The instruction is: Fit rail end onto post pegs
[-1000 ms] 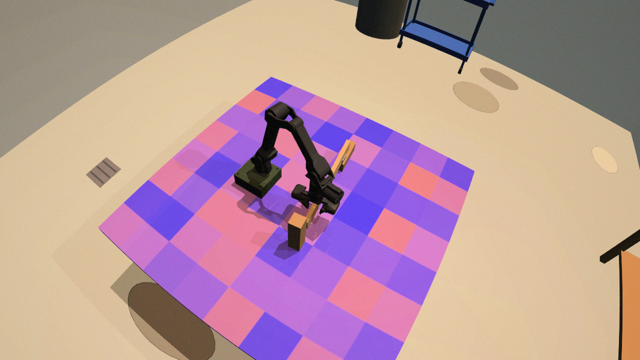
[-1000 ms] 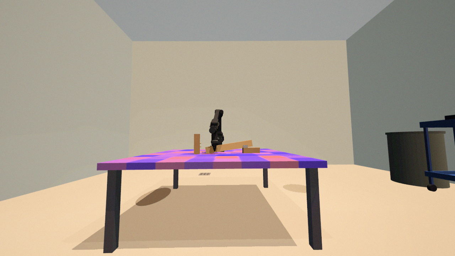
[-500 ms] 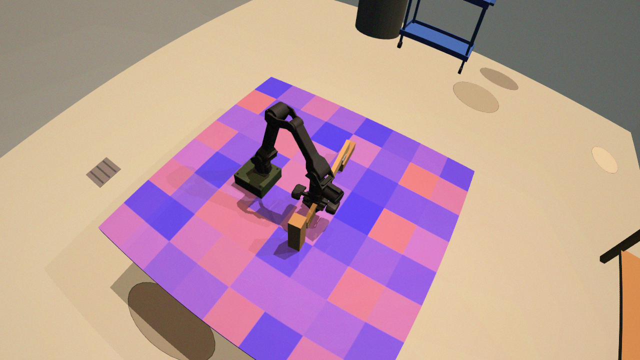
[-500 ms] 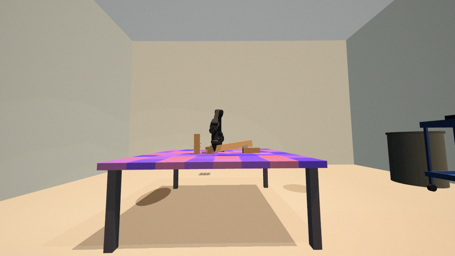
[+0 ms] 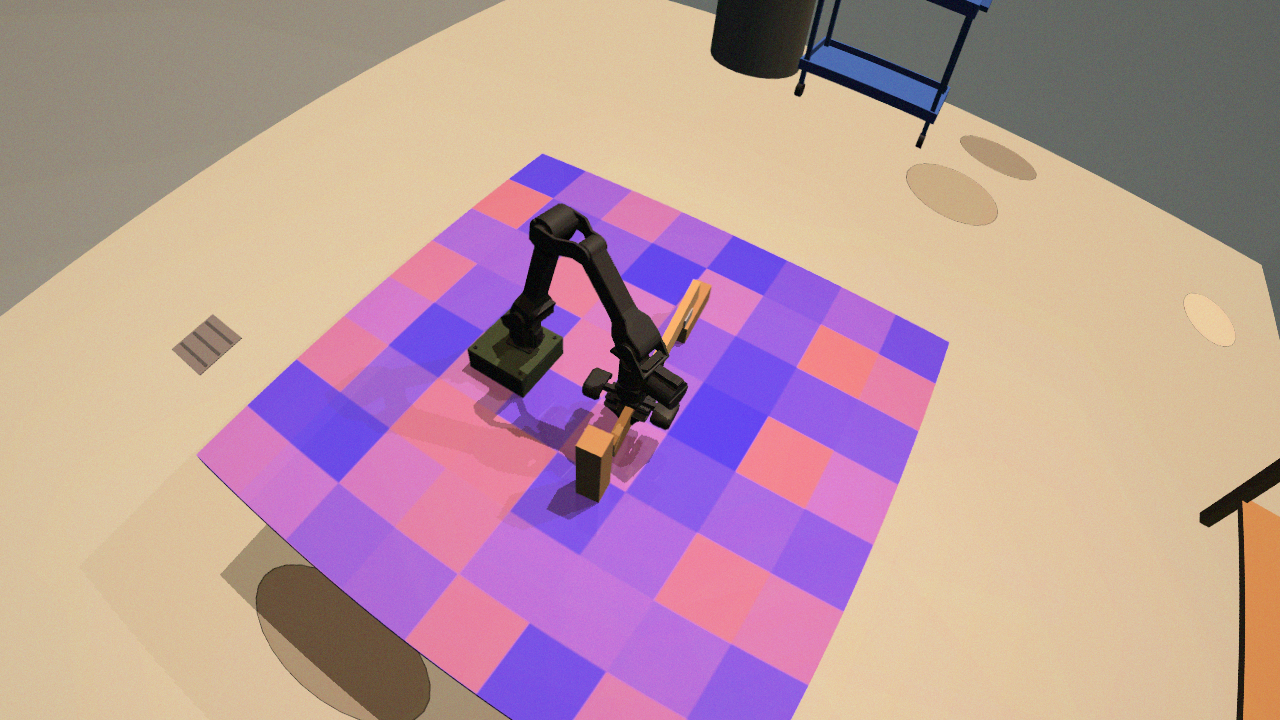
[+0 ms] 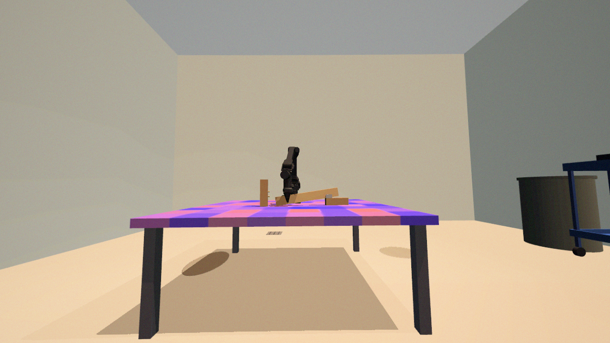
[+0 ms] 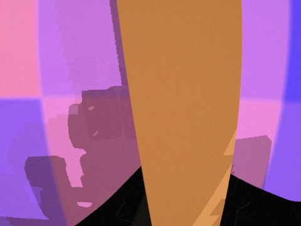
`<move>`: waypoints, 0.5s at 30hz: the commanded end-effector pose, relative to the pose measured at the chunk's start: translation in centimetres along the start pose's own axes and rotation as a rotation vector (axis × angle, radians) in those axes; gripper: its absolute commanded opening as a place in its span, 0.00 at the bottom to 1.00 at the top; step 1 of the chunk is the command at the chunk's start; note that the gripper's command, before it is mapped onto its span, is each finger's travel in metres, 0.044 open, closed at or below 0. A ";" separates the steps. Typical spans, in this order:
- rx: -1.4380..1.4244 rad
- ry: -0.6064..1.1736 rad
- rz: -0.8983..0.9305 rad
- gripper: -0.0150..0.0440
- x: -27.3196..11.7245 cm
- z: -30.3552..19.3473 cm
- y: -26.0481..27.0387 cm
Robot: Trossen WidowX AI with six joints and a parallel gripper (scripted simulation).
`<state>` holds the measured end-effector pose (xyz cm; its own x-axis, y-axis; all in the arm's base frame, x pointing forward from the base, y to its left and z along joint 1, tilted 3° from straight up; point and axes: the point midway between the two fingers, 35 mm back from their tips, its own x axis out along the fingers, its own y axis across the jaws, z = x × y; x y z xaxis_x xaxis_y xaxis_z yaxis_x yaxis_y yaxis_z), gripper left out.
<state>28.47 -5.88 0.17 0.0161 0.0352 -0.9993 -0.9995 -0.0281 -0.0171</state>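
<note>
The wooden rail slopes: its far end is raised at the bracket on the low footboard block, and its near end is down at the table. My gripper is shut on the rail near its low end, one finger on each side. The post stands upright beyond the rail's low end, with a gap between them. Two pegs stick out of the post toward the rail, above its low end. The holes in the rail's end cannot be made out.
The arm's base stands on the checkered table beside the rail. The arm reaches over the rail's middle and hides part of it in the top view. A blue cart and a dark bin stand on the floor away from the table.
</note>
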 end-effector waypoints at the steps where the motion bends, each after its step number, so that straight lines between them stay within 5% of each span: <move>1: 0.001 -0.004 -0.002 0.25 -0.3 0.0 -0.1; 15: 0.001 -0.004 -0.003 0.25 -1.0 0.0 -0.3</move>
<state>28.34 -5.92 0.70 0.0064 0.0350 -0.9994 -0.9996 -0.0263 -0.0074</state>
